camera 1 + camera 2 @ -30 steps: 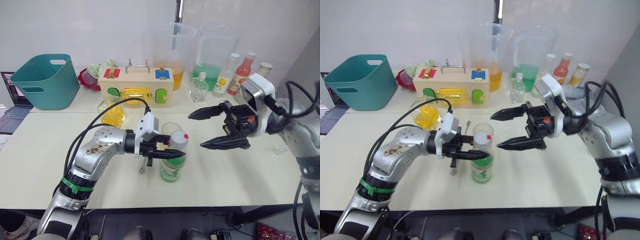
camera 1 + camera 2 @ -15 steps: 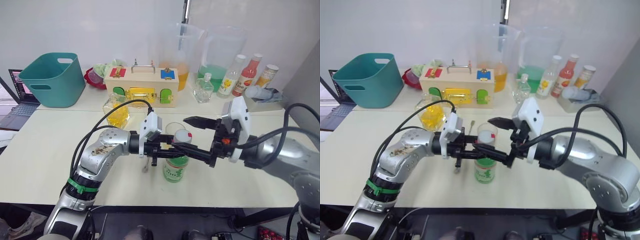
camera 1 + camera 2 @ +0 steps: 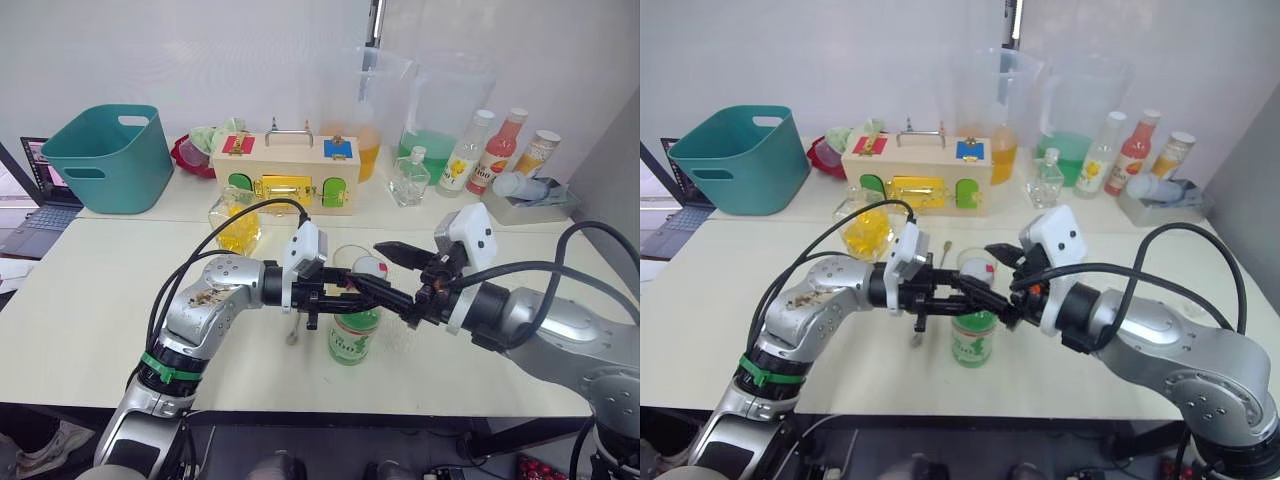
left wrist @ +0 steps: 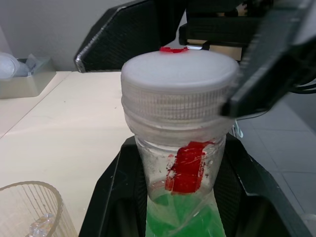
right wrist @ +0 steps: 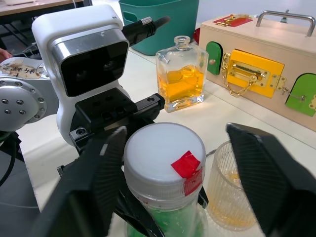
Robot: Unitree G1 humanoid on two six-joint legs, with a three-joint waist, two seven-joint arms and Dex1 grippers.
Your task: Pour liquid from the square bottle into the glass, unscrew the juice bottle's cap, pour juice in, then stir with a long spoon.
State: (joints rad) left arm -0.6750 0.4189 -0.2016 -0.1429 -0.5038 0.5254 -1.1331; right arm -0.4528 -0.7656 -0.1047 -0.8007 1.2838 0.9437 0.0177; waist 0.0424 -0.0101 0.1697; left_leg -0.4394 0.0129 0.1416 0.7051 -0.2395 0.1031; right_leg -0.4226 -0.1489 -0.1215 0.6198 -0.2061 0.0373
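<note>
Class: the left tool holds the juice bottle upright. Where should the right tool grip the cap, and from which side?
Probably by the ribbed side wall of the cap, fingers on opposite sides, coming from the robot's right. The left tool already clamps the bottle just under the cap, so the whole cap stays free.

Your left arm reaches in from the left, elbow bent and forearm level over the table, cables looping above it. The left gripper [image 3: 340, 297] points toward your right, its two black fingers [image 4: 123, 197] clamped on the neck of the juice bottle [image 3: 353, 330] just under the juice bottle's cap [image 5: 164, 152]. Your right arm comes in from the right, forearm angled toward the middle, wrist camera on top. The right gripper [image 5: 170, 163] has its fingers [image 5: 96, 182] spread wide, one on each side of the cap, not touching it.
</note>
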